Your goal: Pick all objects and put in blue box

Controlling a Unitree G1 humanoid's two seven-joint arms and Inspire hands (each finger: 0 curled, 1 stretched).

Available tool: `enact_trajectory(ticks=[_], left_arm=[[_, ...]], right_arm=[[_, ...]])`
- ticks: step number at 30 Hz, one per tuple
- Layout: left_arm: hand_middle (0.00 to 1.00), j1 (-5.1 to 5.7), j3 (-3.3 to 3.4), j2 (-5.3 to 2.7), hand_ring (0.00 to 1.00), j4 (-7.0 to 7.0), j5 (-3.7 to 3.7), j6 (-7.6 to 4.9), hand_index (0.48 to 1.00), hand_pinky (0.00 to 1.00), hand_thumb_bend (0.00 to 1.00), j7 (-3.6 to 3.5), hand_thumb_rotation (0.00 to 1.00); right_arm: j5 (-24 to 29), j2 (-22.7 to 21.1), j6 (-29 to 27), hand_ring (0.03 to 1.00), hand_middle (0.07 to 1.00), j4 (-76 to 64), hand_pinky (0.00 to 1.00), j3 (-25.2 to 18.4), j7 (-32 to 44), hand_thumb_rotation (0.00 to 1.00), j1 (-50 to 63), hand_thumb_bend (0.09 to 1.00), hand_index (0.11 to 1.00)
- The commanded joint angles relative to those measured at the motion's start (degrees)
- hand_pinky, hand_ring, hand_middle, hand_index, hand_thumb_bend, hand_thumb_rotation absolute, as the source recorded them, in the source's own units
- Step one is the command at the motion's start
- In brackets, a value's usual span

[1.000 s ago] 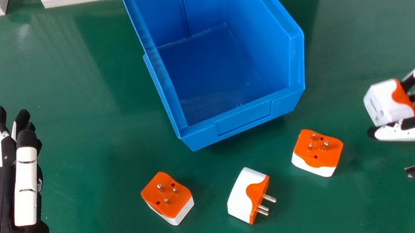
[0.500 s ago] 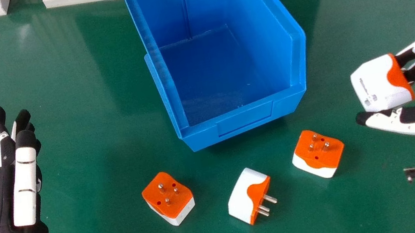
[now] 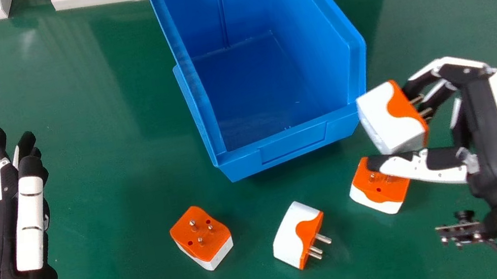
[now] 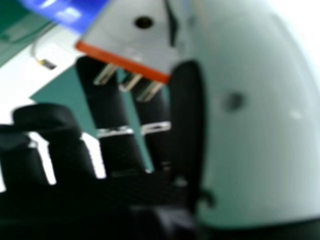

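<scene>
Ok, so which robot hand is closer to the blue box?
Right. The right robot hand holds a plug by the blue box, off its near right corner; the left robot hand is farther off, out to the box's left.

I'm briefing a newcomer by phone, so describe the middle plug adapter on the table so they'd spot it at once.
On the green table, find the blue box. On the robot's side of it, three adapters rest loose. Yours is the middle adapter, white and orange, its pins pointing rightward; the left adapter and right adapter point theirs up.
</scene>
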Motion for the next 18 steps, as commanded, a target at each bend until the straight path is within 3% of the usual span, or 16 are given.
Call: enact_trajectory(ticks=[1, 6, 13, 18], left_arm=[[0.99, -0.51, 0.31, 0.57, 1.0, -0.52, -0.04, -1.1, 0.991, 1.0, 0.61, 0.07, 0.91], [0.98, -1.0, 0.37, 0.39, 0.99, 0.02, -0.54, -1.19, 0.984, 1.0, 0.59, -0.23, 0.9], [0.99, -1.26, 0.24, 0.19, 0.99, 0.08, 0.07, -1.4, 0.986, 1.0, 0.59, 0.14, 0.9], [0.98, -1.33, 0.09, 0.03, 0.99, -0.05, 0.13, -1.39, 0.984, 1.0, 0.58, 0.32, 0.91]], right_arm=[[-1.57, 0.74, -1.16, 0.084, 0.13, -1.66, 0.05, 0.68, 0.65, 0.14, -3.89, 0.484, 0.469], [-3.56, 1.4, -0.48, 0.087, 0.134, 1.47, 0.06, 2.06, 3.08, 0.14, -10.85, 0.484, 0.469], [-2.62, 3.74, -0.23, 0.096, 0.148, 11.84, 0.06, 2.81, 3.77, 0.13, -23.39, 0.486, 0.469], [-1.8, 5.43, -1.25, 0.111, 0.179, 22.83, 0.07, 3.06, 1.74, 0.13, -33.42, 0.484, 0.47]])
